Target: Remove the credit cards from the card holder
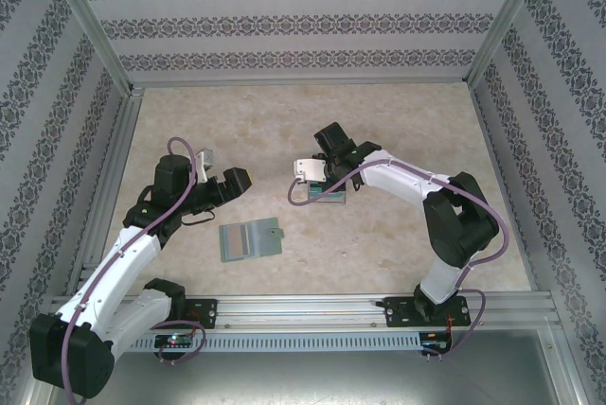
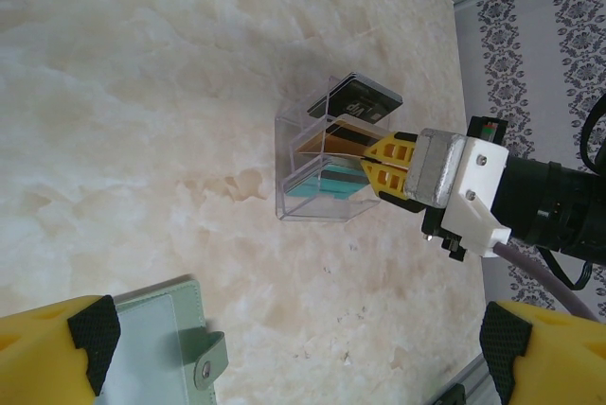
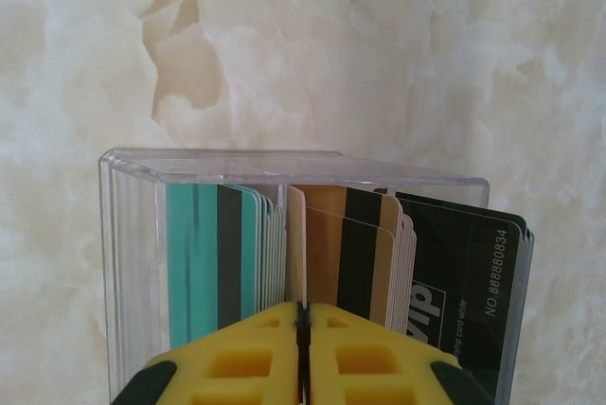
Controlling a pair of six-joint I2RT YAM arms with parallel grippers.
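The card holder (image 1: 250, 239), a flat grey-green wallet with a snap tab, lies open on the table; its corner also shows in the left wrist view (image 2: 161, 348). The credit cards stand upright in a clear plastic box (image 3: 284, 164): teal cards (image 3: 199, 254) on the left, tan-gold cards (image 3: 327, 235) in the middle, a black card (image 3: 473, 272) on the right. My right gripper (image 3: 301, 329) is shut on the near edge of one thin tan-gold card inside the box (image 2: 294, 202). My left gripper (image 2: 303, 367) hangs open just above and beyond the wallet, holding nothing.
The marble-pattern table (image 1: 398, 121) is fenced by an aluminium frame and patterned walls (image 1: 284, 17). The clear box (image 1: 317, 195) stands mid-table, right of the wallet. The right arm (image 1: 445, 206) reaches in from the right.
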